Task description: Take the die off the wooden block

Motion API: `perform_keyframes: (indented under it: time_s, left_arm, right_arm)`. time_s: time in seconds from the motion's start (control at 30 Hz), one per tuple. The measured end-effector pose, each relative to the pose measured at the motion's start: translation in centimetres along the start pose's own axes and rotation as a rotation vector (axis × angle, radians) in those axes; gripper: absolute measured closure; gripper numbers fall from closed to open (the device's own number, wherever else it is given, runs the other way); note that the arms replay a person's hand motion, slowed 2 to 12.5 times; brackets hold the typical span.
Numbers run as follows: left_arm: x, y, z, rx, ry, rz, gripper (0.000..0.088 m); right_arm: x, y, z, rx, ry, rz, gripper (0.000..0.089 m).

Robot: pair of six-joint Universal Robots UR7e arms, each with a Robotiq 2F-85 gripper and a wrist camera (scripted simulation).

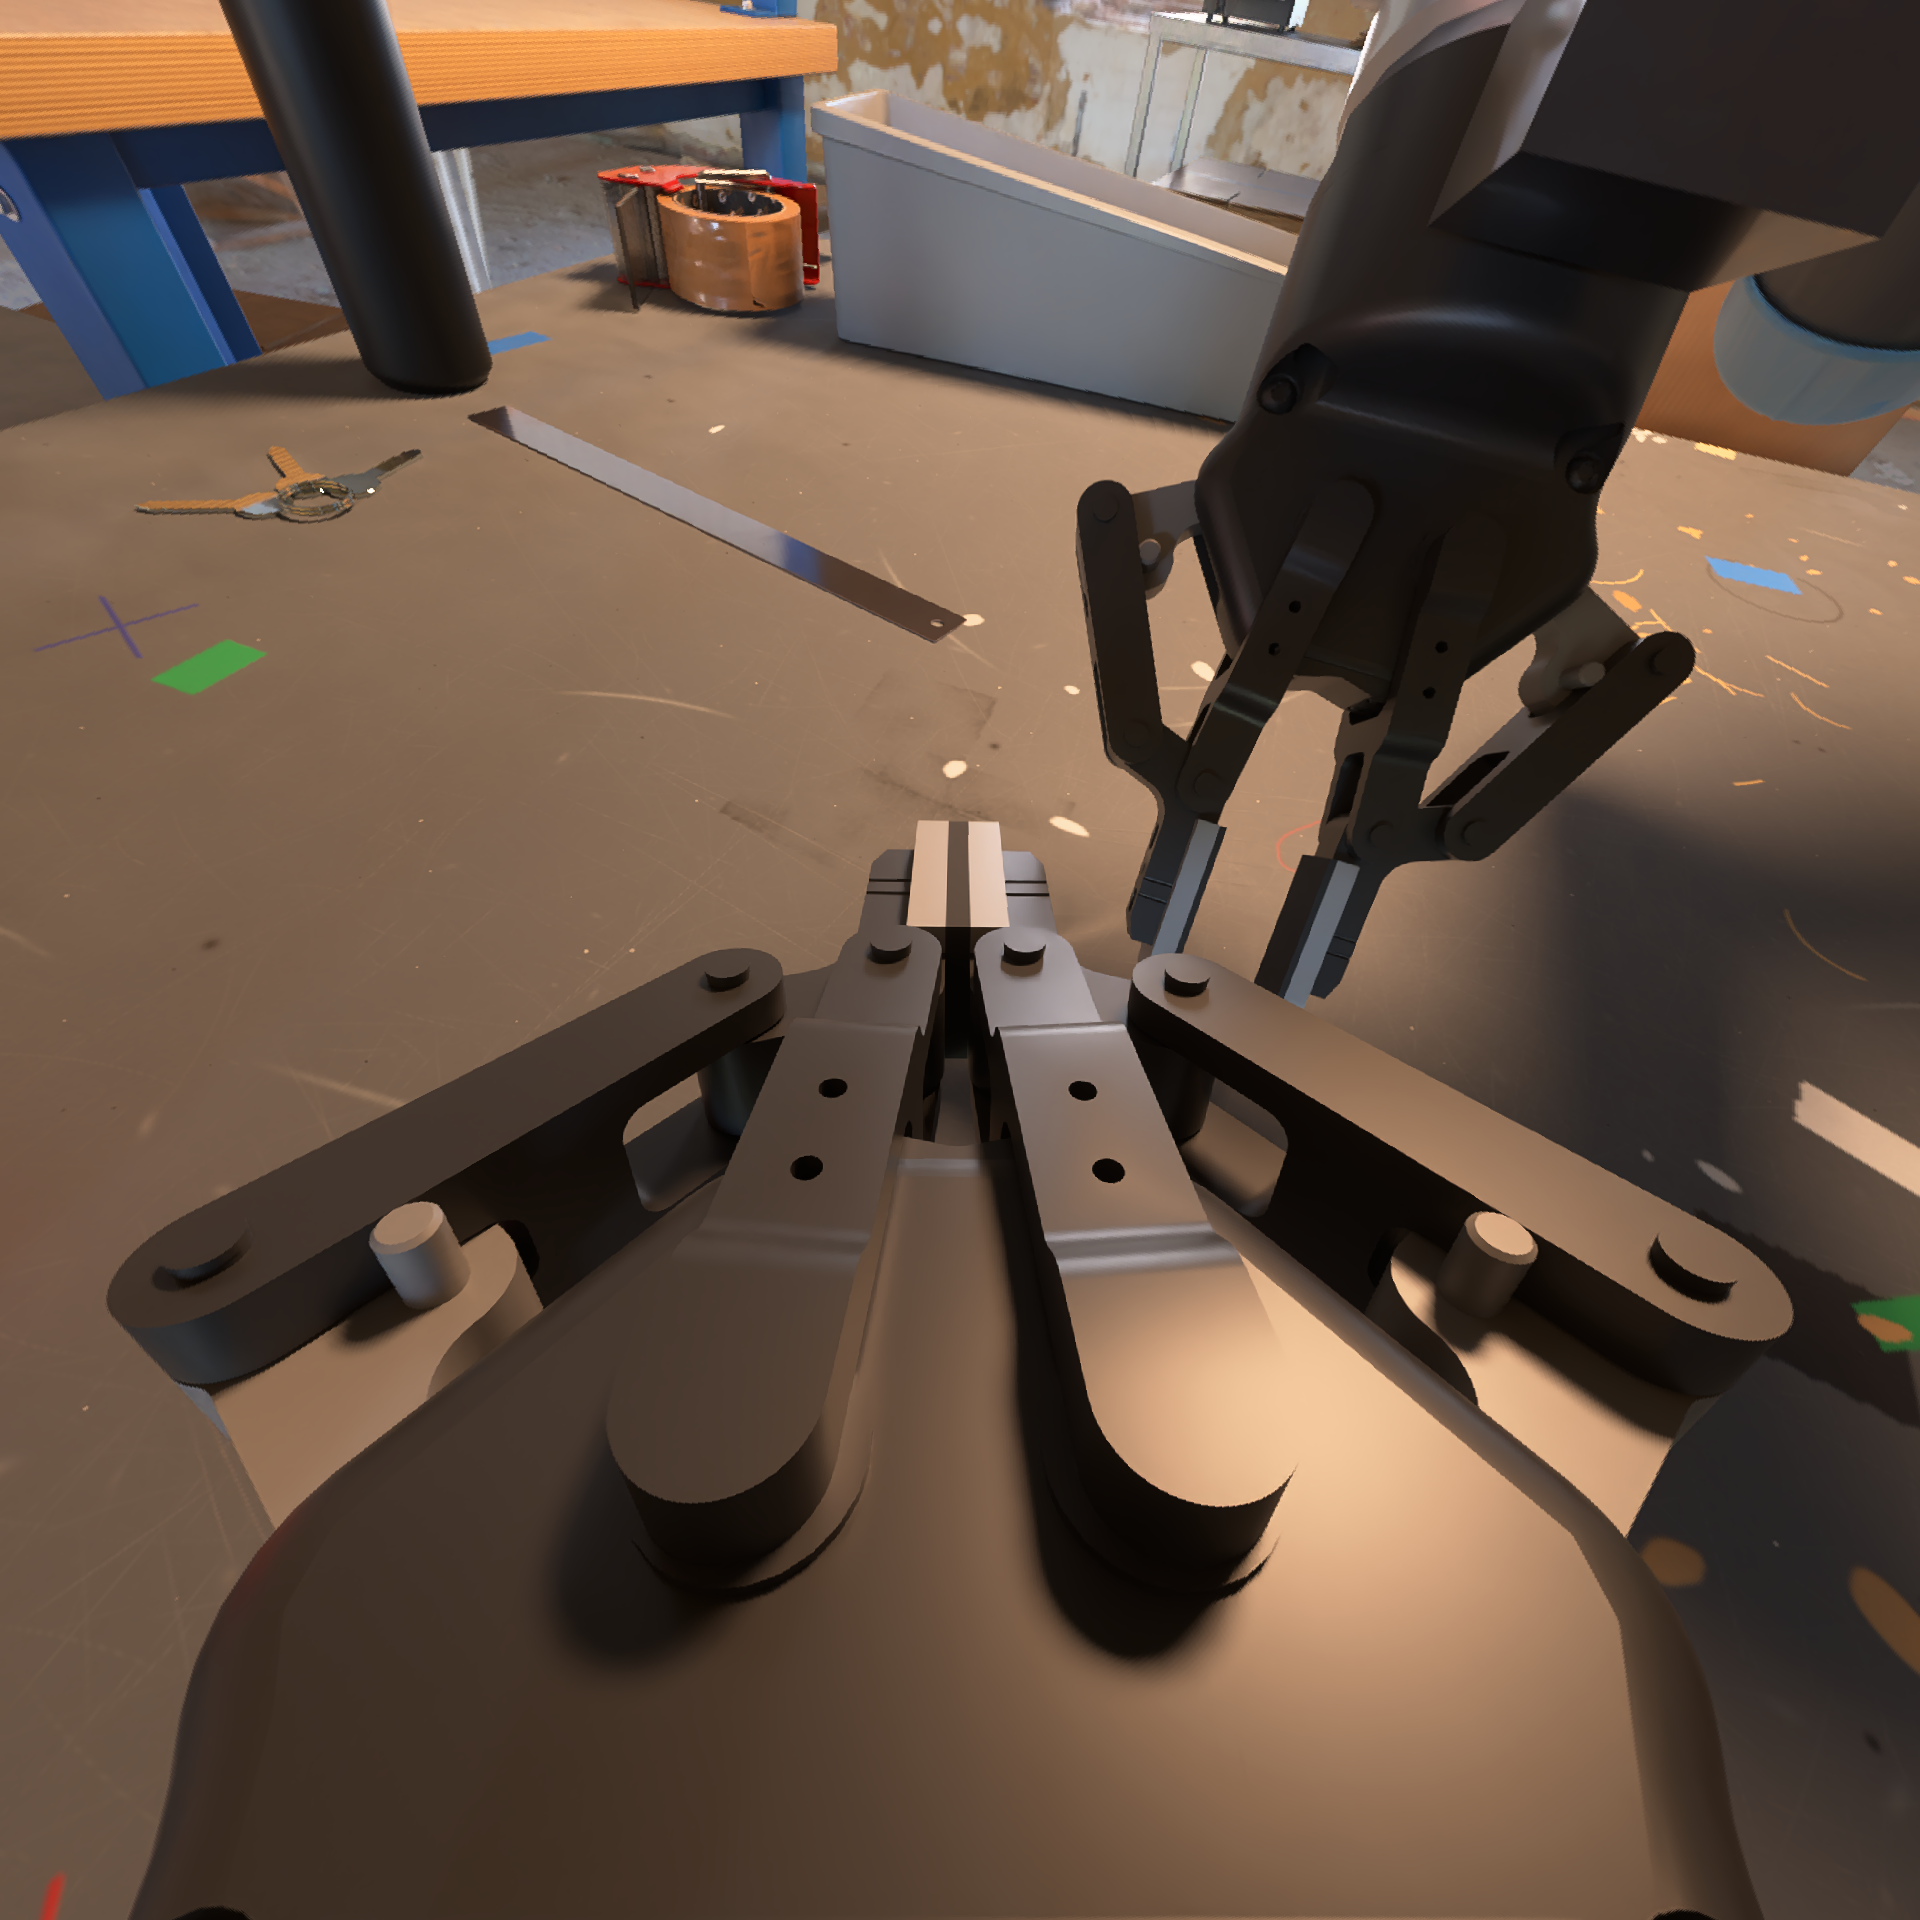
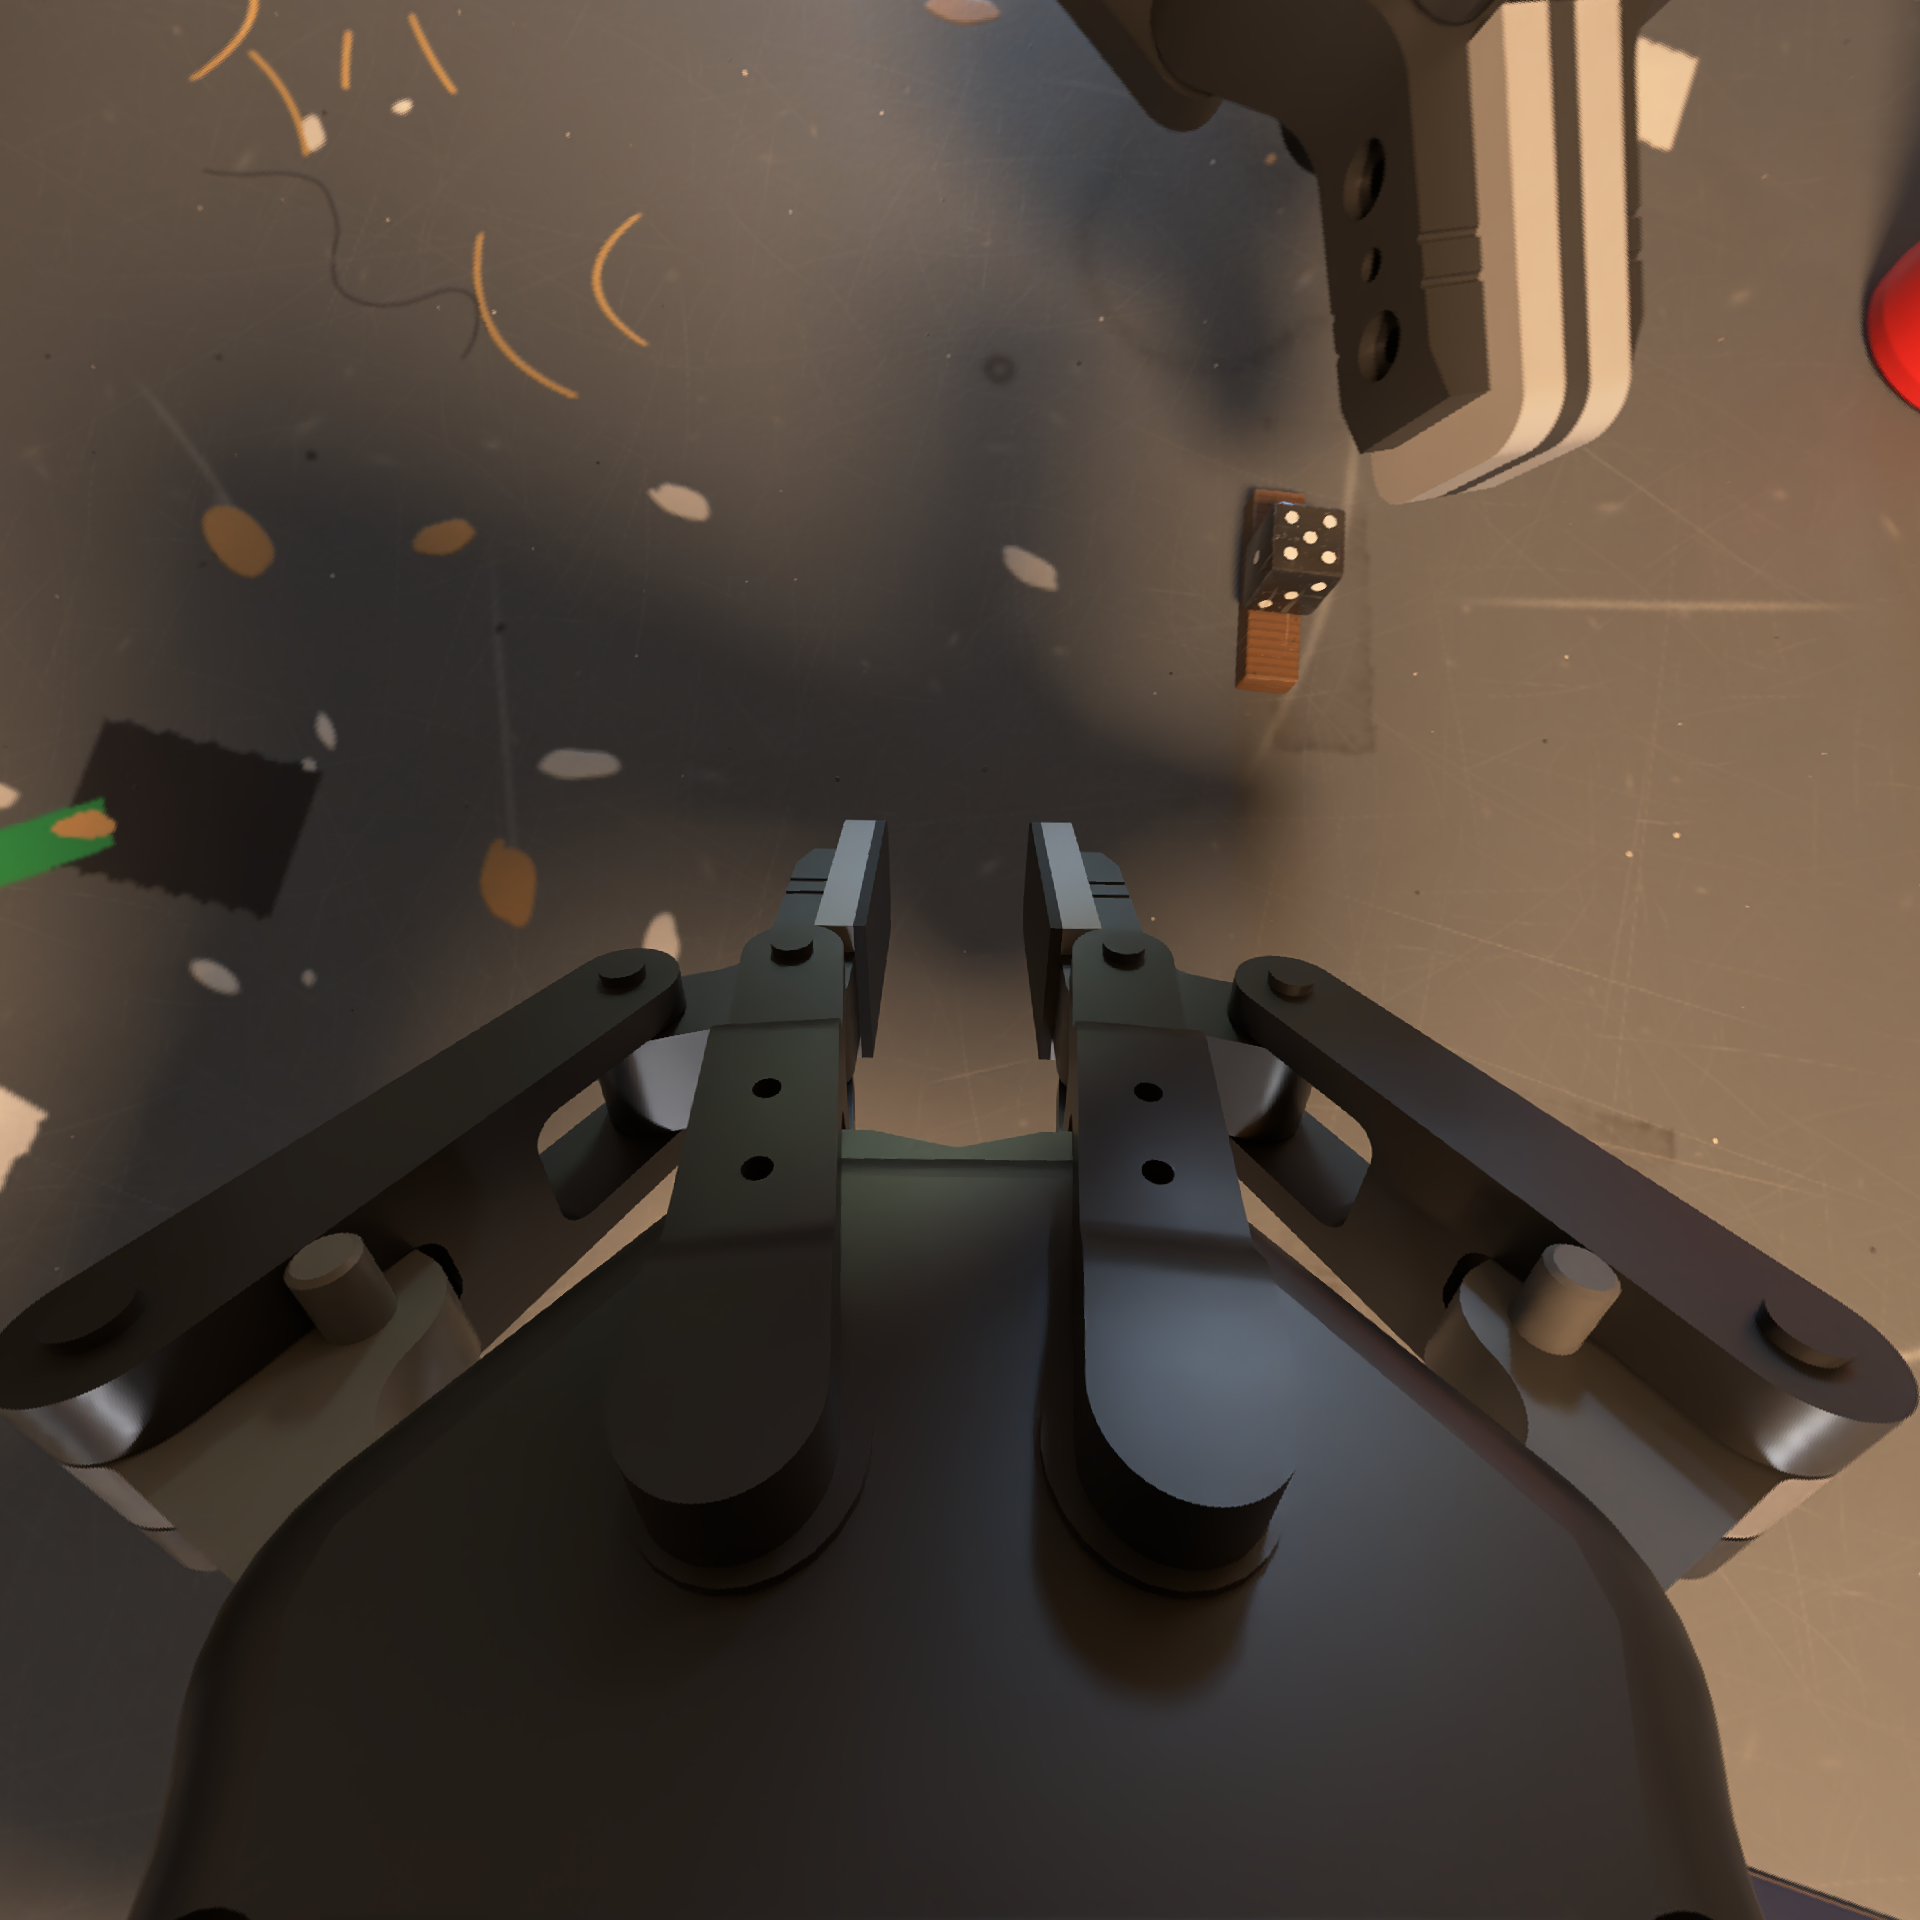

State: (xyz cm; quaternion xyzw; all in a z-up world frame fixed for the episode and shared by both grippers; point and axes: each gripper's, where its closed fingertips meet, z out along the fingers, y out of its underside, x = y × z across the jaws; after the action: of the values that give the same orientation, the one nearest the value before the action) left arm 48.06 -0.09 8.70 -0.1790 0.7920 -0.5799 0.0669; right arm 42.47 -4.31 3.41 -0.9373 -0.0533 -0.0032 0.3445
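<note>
A black die point(image 2: 1299, 556) with pale pips sits on the far end of a small wooden block point(image 2: 1270, 652) lying on the dark table, up and to the right in the right wrist view. My right gripper point(image 2: 956, 883) is open and empty, above the table, short of the block and to its left. My left gripper point(image 1: 956, 873) is shut and empty. Its closed fingertips also show in the right wrist view point(image 2: 1548, 395), hanging just beyond the die. In the left wrist view the right gripper point(image 1: 1242, 935) points down at the right. The die and block are hidden there.
A grey bin point(image 1: 997, 281), a red tape dispenser point(image 1: 717, 239), a metal ruler point(image 1: 717, 520), keys point(image 1: 291, 494) and a black post point(image 1: 364, 208) lie farther off. A red object point(image 2: 1896, 322) shows at the right edge of the right wrist view. An orange-topped workbench point(image 1: 416, 62) stands behind.
</note>
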Motion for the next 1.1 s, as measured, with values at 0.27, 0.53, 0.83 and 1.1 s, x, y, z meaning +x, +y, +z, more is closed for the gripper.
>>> perform_keyframes:
  time_s: [0.27,0.53,0.83,1.1]
  left_arm:
    - [-0.1,0.0,0.0,0.011,-0.013,0.028,0.0882]
    - [-0.3,-0.7,-0.1,0.064,-0.038,0.079,0.0882]
    - [-0.5,-1.2,-0.3,0.113,-0.056,0.101,0.0882]
    - [-1.0,-1.3,-0.4,0.112,-0.088,0.087,0.0882]
  right_arm:
    - [1.0,-0.4,-1.3,0.088,0.067,0.03,0.0639]
    - [2.5,-0.7,-2.8,0.181,0.161,0.068,0.0628]
    - [3.9,-0.5,-4.1,0.237,0.25,0.096,0.0609]
    - [4.7,0.2,-4.6,0.238,0.295,0.117,0.0624]
